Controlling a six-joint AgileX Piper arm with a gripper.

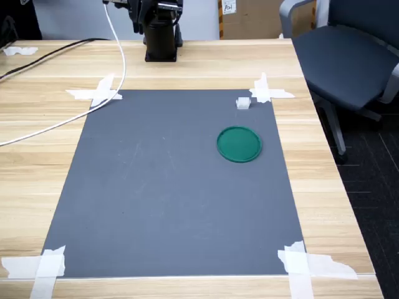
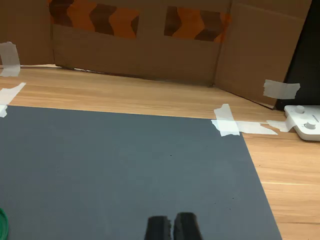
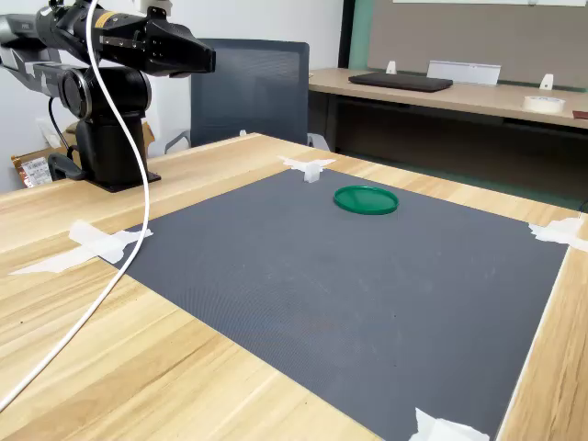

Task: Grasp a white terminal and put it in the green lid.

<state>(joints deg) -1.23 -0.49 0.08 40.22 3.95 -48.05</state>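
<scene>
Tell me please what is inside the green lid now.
Nothing shows inside the green lid; in both exterior views its inner face is bare. The white terminal sits apart on the dark mat, near a taped corner. What is under the lid is covered.

No text, brand or number is showing clearly enough to read in any view. In the first exterior view, a small white label (image 1: 229,7) is sitting on a cardboard box (image 1: 249,18) behind the table, but its dark marks are staying too blurred to make out. In the second exterior view, a small printed tag (image 3: 34,171) is lying beside the arm's base (image 3: 110,147), also too small to read.
</scene>
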